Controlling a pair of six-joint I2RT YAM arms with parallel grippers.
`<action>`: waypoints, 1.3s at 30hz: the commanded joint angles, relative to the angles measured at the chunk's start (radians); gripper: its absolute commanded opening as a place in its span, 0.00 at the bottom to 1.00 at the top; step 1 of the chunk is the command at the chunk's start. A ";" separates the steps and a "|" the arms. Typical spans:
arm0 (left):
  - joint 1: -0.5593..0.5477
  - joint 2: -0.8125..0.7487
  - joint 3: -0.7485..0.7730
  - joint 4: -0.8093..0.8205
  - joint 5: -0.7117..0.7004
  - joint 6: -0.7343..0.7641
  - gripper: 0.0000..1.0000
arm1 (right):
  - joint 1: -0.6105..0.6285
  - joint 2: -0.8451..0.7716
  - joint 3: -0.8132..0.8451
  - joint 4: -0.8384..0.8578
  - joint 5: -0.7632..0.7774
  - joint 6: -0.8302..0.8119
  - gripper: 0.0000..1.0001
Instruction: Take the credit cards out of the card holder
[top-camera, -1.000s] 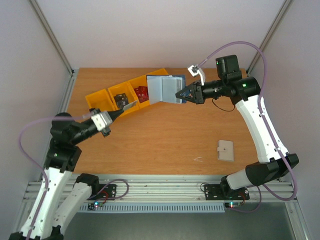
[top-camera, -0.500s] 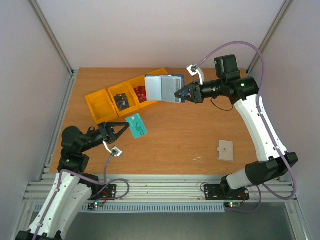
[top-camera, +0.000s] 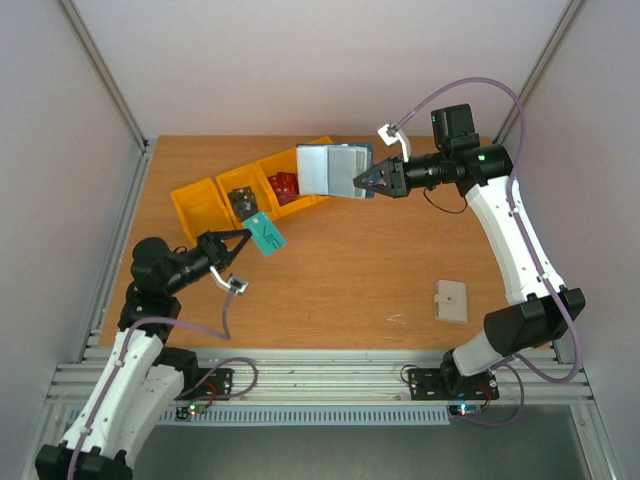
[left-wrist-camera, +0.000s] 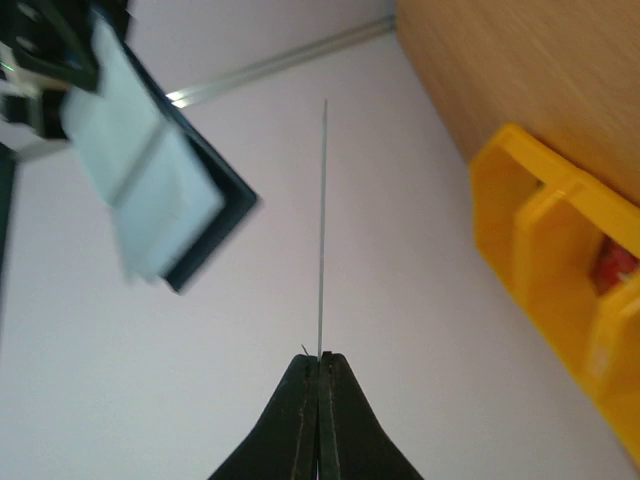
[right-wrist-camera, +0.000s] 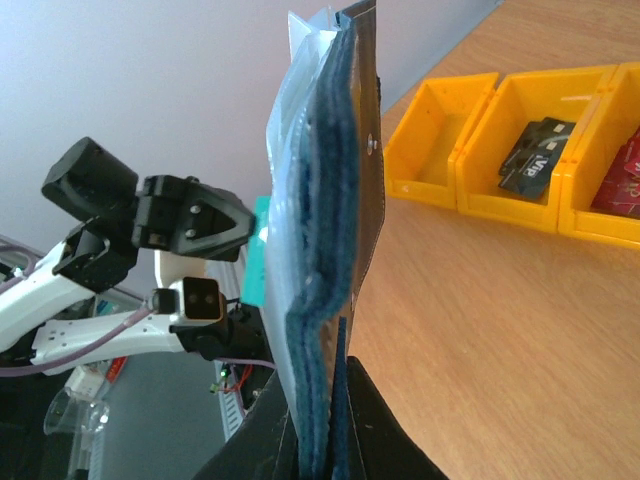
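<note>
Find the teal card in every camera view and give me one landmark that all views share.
Top external: the teal card is left of centre, just in front of the yellow bins.
Left wrist: seen edge-on, a thin vertical line at centre.
Right wrist: a teal sliver showing left of the wallet.
Shared landmark: the yellow bins, at right in the left wrist view and upper right in the right wrist view.

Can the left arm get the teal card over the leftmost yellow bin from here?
Probably yes: the left gripper, shut on the teal card, sits close to the leftmost yellow bin, nothing between.
</note>
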 joint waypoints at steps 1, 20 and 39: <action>0.083 0.098 0.024 0.007 -0.029 0.035 0.00 | -0.044 0.034 0.072 -0.036 -0.079 -0.056 0.01; 0.609 0.893 0.574 -0.410 0.319 0.702 0.00 | -0.136 0.311 0.303 -0.099 -0.115 -0.090 0.01; 0.582 1.251 0.712 -0.215 0.315 0.702 0.00 | -0.136 0.278 0.270 -0.121 -0.048 -0.049 0.01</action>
